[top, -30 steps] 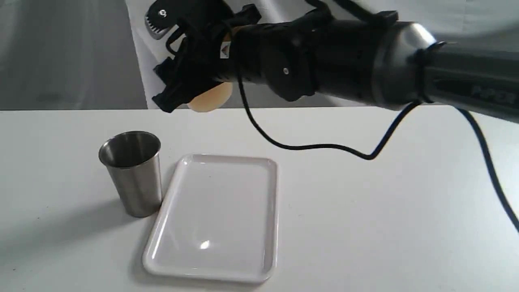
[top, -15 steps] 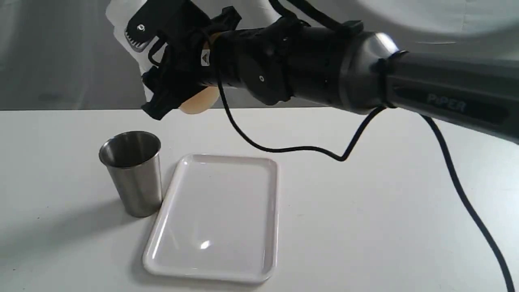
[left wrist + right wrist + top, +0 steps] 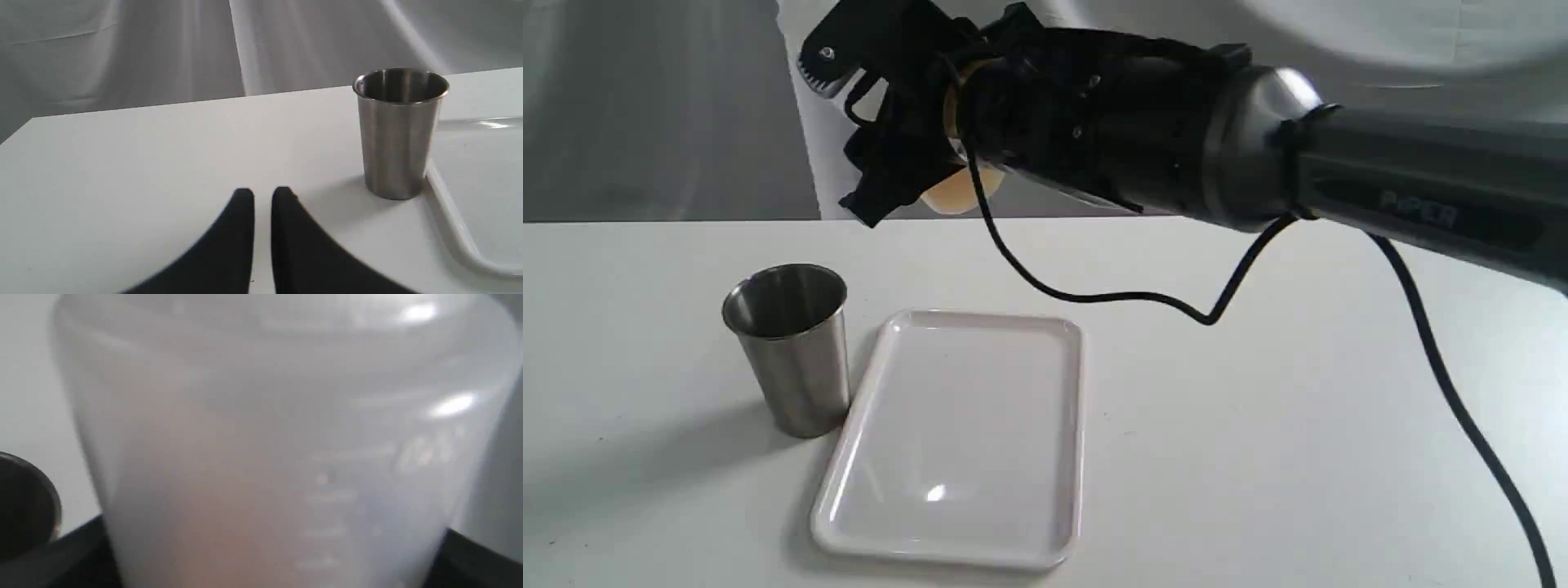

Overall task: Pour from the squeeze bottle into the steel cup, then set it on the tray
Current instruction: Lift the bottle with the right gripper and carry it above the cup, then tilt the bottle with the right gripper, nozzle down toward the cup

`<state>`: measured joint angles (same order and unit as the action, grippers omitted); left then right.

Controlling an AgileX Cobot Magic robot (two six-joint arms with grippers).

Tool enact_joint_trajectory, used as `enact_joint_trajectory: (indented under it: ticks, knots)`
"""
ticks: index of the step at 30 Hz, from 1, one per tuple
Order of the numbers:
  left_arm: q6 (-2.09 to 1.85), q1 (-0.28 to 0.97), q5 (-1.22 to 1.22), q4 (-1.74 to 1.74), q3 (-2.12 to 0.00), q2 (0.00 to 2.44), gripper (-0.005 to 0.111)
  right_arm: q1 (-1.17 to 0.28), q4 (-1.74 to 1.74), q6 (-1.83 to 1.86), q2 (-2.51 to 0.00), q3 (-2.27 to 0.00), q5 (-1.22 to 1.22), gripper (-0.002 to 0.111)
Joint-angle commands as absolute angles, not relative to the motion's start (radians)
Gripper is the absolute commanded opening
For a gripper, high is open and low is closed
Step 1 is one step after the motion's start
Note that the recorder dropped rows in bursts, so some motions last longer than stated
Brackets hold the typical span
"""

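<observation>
I've got the squeeze bottle (image 3: 949, 193) up in the air, clamped in the right gripper (image 3: 849, 131), high over the back of the tabletop (image 3: 1258, 449). Only its amber-filled end peeks out under the black fingers. The nozzle is hidden, so I can't call its long axis for sure.

In the right wrist view the bottle's cloudy wall (image 3: 286, 457) fills the picture. There are faint measuring marks on it, too blurred to read.

The steel cup (image 3: 788, 359) stands upright, below the gripper and off to the left in the exterior view, its base just beside the tray (image 3: 980, 320). That's the gap to close, I reckon: down and left until the spout is over that open mouth.

The left gripper (image 3: 262, 196) is held well above the tabletop, away from the cup, fingers nearly together, holding nothing. The right one's nearer the cup, and the pour belongs to the right arm (image 3: 1421, 180).

I can just read "PIPER" (image 3: 1417, 214) on that arm.
</observation>
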<state>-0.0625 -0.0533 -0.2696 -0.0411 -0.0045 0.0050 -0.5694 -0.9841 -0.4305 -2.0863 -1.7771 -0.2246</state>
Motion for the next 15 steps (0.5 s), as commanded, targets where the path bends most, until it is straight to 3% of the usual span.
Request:
enact_joint_trajectory:
  ticks: [1, 15]
  knots:
    - [-0.061, -0.047, -0.265, -0.041, 0.000, 0.000, 0.008, -0.570, -1.132, -0.567, -2.093, -1.793, -0.258, 0.000]
    - [-0.061, -0.047, -0.265, -0.041, 0.000, 0.000, 0.008, -0.629, -1.397, -0.581, -2.151, -1.793, -0.423, 0.000]
